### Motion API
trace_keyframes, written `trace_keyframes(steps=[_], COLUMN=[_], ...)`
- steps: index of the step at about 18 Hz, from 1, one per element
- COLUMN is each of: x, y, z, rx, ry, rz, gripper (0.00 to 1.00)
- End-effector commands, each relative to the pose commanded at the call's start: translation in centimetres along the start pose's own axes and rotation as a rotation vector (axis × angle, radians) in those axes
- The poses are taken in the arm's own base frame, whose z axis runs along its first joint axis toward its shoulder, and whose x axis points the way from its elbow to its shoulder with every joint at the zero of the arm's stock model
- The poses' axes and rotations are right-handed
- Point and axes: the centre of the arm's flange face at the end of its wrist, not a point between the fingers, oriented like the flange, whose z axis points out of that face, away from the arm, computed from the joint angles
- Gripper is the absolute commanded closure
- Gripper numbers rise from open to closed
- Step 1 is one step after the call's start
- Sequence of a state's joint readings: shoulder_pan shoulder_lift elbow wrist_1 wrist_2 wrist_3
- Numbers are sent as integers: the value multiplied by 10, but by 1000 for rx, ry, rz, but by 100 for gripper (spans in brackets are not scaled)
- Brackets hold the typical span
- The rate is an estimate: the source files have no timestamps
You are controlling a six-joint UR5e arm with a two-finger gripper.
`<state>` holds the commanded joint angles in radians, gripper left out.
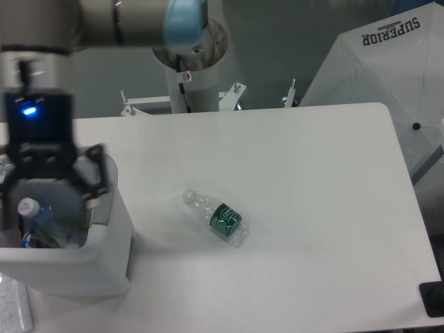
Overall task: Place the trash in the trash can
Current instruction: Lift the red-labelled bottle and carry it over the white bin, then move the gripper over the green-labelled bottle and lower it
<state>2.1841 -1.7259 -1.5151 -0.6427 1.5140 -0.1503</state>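
Step in hand: by my reading, the first bottle's drop-off is done. One bottle [31, 214] lies inside the trash can [104, 260], cap uppermost, at the bin's 9 o'clock side; its label is too blurred to read.
Gripper: the gripper [52, 187] hangs over the bin's opening with its fingers spread wide and nothing between them, so it is released. The picture is motion-blurred there, so finer detail is lost.
Trash can: it stands at the table's 8 o'clock corner, white and boxy, with a grey strip on its right wall.
Remaining trash: the green-label bottle [218, 217] lies on its side near the middle of the table [312, 173], cap end toward 10 o'clock, base toward 4 o'clock, well apart from the bin.
Next move: judged from this, the arm has to clear the rim, travel toward 3 o'clock, turn the fingers across the bottle's long axis and close on its body.
Risk: the thin bottle may roll or squash.
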Motion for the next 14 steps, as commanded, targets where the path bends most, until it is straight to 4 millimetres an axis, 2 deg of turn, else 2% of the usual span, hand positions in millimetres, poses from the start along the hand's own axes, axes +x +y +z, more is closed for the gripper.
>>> trace_keyframes(steps=[2,4,8,9,11,14], x=[-39,-62,-117,-126,-140,-155], y=[27,64,102,111,139,166], z=[8,29,63,70,99,127], rx=[-55,-136,-240,-264,-341,-419], ry=[-50,-75,-142,-153,-174,-195], rz=[-48,-77,-156,-168,-186,-211], gripper=[0,0,0,0,0,0])
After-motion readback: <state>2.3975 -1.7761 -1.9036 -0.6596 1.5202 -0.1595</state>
